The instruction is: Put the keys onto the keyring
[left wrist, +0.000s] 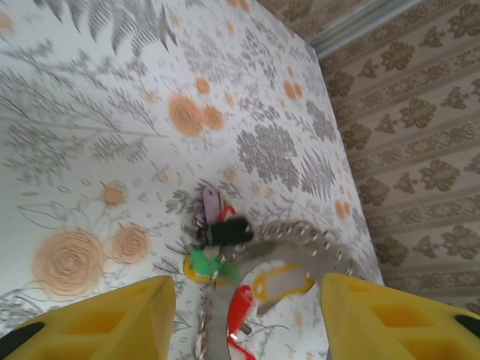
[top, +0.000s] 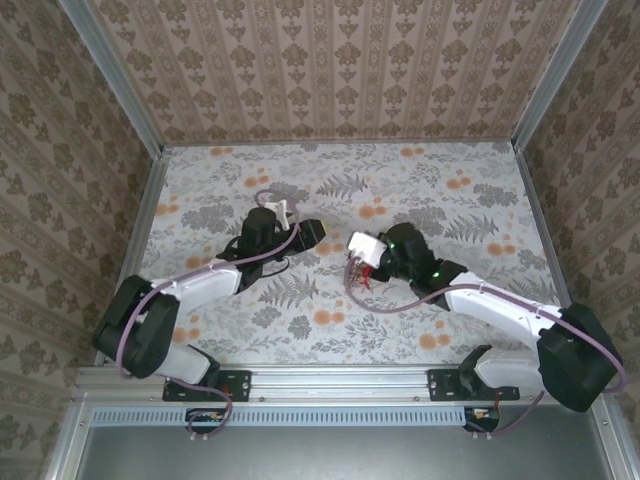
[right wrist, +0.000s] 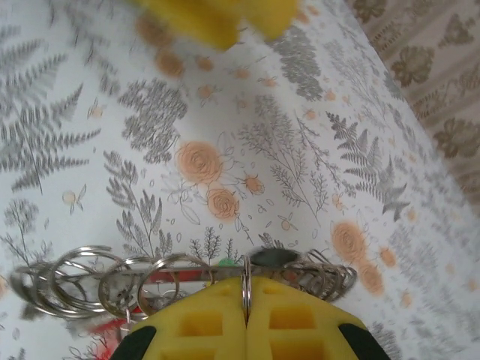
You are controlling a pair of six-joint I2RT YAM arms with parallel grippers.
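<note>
From above, the flower-printed table (top: 470, 215) lies between papered walls (top: 330, 70). The left pincer (top: 312, 233) sits left of the table's middle, pointing right. The right pincer (top: 358, 250) faces it from just beside, pointing left. The keyring (top: 357, 277) hangs under the right pincer's tip as a small cluster with red specks, well clear of the table.

In the left wrist view, the left pincer (left wrist: 246, 292) is released. Its two yellow fingers (left wrist: 112, 322) stand wide apart at the bottom corners with nothing pinched between them. The keyring (left wrist: 304, 238) sits in the gap just ahead of them, a curved run of silver rings. A bunch of tags (left wrist: 281, 283) hangs on it: purple, black, green, yellow and red. The picture is blurred, so single keys cannot be made out.

In the right wrist view, the right pincer (right wrist: 246, 300) is clenched on the keyring (right wrist: 112, 281). One ring stands upright in the seam between its pressed yellow fingers (right wrist: 300, 319), and the rest string out left and right along the fingertips. The left pincer (right wrist: 217, 16) shows as a yellow blur at the top edge, over the table (right wrist: 90, 112).
</note>
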